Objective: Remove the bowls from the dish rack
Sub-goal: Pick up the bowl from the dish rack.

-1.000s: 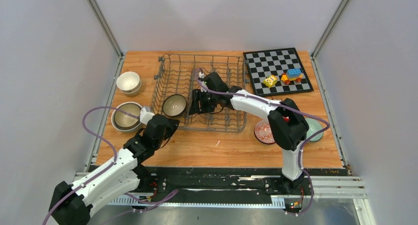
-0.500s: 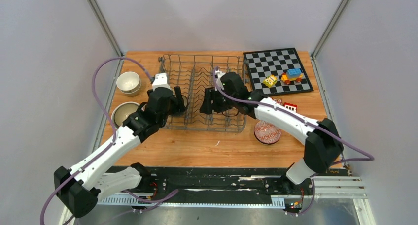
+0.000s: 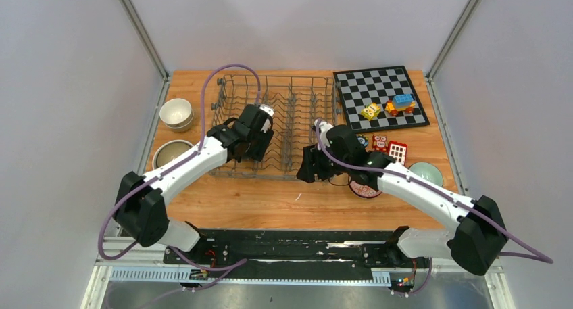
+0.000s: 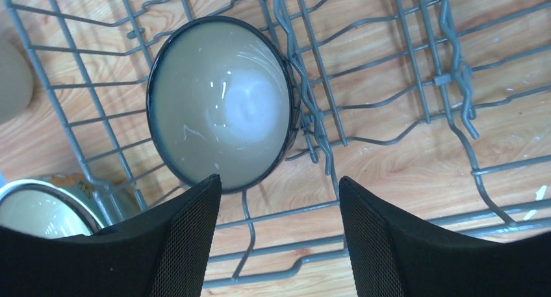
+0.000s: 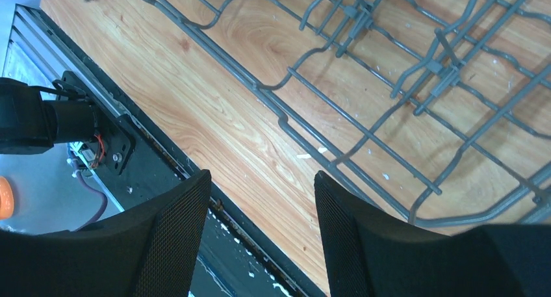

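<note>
Bowl hidden overhead by the left arm
Left gripper and right gripper gape empty over the dish rack; chessboard beside.

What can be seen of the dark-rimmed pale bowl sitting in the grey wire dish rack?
The pale grey-green glazed bowl has a thin dark rim and a glossy, empty inside that catches light reflections. It sits inside the grey metal wire dish rack, its opening toward the left wrist camera and its right rim against a row of upright tines. The left gripper hovers open over it, gripping nothing; whether a fingertip touches the rim cannot be told. In the top view the arm hides it.
</note>
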